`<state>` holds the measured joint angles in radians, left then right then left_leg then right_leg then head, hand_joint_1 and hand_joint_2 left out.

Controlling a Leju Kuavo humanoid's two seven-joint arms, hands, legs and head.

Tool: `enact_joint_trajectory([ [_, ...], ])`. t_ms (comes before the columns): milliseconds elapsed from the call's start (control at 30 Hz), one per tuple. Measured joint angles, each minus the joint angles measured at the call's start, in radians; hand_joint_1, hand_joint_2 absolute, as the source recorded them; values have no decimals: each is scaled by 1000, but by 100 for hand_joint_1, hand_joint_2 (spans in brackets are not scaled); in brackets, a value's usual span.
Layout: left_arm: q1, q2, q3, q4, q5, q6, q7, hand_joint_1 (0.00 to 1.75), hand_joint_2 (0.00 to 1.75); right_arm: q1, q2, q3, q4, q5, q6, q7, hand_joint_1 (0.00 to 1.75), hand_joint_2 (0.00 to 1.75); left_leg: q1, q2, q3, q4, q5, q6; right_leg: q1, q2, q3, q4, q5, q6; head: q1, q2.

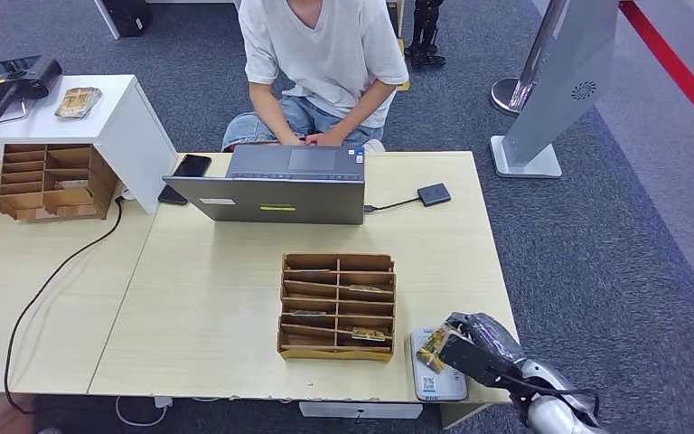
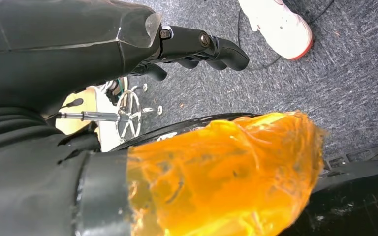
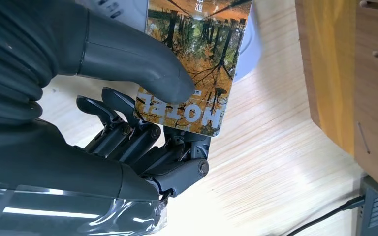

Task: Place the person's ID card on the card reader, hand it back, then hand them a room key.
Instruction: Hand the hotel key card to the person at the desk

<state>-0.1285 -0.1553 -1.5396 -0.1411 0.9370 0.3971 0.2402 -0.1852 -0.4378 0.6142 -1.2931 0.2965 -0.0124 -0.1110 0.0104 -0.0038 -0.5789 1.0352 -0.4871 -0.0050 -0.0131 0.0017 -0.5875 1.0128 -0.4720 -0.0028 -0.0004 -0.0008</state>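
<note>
glossy autumn-print plastic card, thin, stiff, likely slippery, is sitting pinched between right hand thumb and fingers; its edges look like the safest hold.

Head view: from high on the robot, facing forward and down across the light wooden table toward a seated person; wide and distant.
Left wrist view: close behind the left hand, facing down at grey carpet; turned.
Right wrist view: very near, behind the right hand, facing the tabletop beside the wooden slotted organizer; turned.
Shared, head and right wrist: right hand, its patterned card, the organizer, the tabletop beside it.
Shared, head and left wrist: carpet.
</note>
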Motion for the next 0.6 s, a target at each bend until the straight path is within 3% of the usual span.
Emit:
enact_joint_trajectory([
  [600, 0, 0, 0, 0, -1, 0, 0, 0, 0, -42, 38, 54, 51, 10, -20, 6, 175, 175, 0, 0, 1, 0, 0, 0, 0, 0, 1, 0, 0, 0, 0, 0],
])
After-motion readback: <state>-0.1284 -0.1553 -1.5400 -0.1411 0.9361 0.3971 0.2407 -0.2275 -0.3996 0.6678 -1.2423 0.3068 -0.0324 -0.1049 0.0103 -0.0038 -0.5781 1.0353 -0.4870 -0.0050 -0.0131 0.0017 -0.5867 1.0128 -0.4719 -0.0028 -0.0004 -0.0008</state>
